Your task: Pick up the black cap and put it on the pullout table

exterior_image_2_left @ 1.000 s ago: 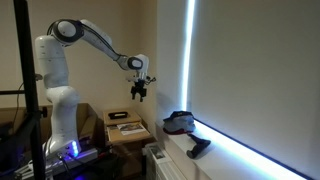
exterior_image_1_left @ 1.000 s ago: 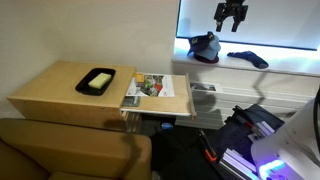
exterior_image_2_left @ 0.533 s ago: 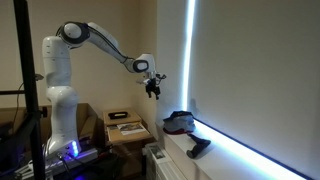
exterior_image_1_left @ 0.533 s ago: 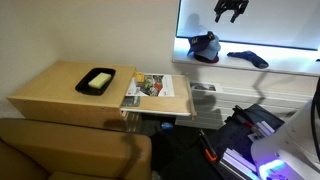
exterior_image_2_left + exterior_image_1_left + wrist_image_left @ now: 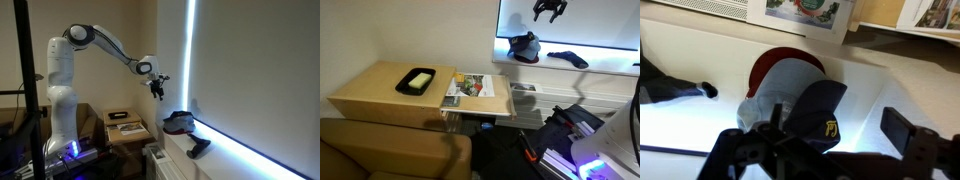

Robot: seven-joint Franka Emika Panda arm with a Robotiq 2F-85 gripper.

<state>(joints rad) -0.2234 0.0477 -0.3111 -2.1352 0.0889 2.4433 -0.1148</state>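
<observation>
Gripper (image 5: 549, 12) spread wide (empty) above the black cap (image 5: 525, 47); black tray (image 5: 400, 87) holds a pale object (image 5: 420, 80).

The cap (image 5: 525, 47) lies on the sill (image 5: 610, 61), seemingly just below the claw (image 5: 549, 16).

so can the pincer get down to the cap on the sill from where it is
Probably yes: the pincer hangs open above the cap on the sill, nothing between them, and the wrist view shows the cap uncovered below.

Black tray (image 5: 417, 81), perhaps food inside; magazine (image 5: 472, 86)
</observation>
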